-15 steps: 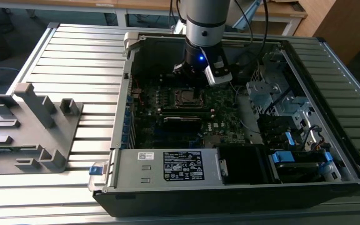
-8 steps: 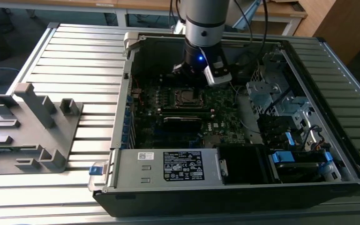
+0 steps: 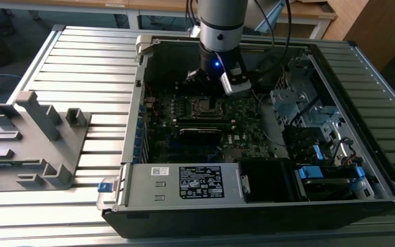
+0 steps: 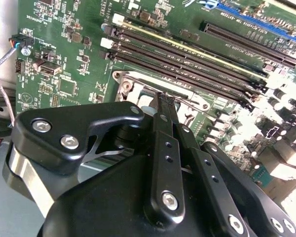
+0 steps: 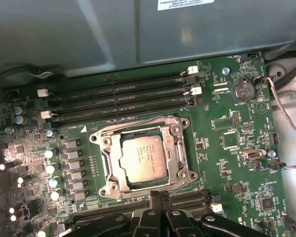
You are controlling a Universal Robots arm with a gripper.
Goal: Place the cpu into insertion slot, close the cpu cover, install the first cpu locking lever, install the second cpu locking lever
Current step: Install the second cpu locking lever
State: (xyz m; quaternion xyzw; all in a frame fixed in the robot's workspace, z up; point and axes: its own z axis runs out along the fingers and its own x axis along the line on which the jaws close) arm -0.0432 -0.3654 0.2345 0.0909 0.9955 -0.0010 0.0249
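Observation:
The cpu (image 5: 143, 157), a silver-grey square chip, lies flat in the insertion slot (image 5: 117, 171) on the green motherboard. The cpu cover (image 5: 176, 158), a thin metal frame, lies down around the chip. A thin wire lever (image 5: 138, 121) runs along one side of the socket and another (image 5: 183, 173) along the opposite side. My gripper (image 5: 158, 196) is shut, its black fingertips together just beside the socket's edge with nothing seen between them. In the second wrist view the gripper (image 4: 164, 98) reaches the socket frame (image 4: 138, 81). The exterior view shows the gripper (image 3: 207, 87) hanging over the slot (image 3: 208, 106) inside the case.
Long memory slots (image 5: 118, 101) run beside the socket, with a row of capacitors (image 5: 54, 168) on another side. The labelled power-supply box (image 3: 183, 182) fills the case's near end, and drive bays (image 3: 307, 110) stand at the exterior view's right. A grey fixture (image 3: 33, 139) sits on the slatted table.

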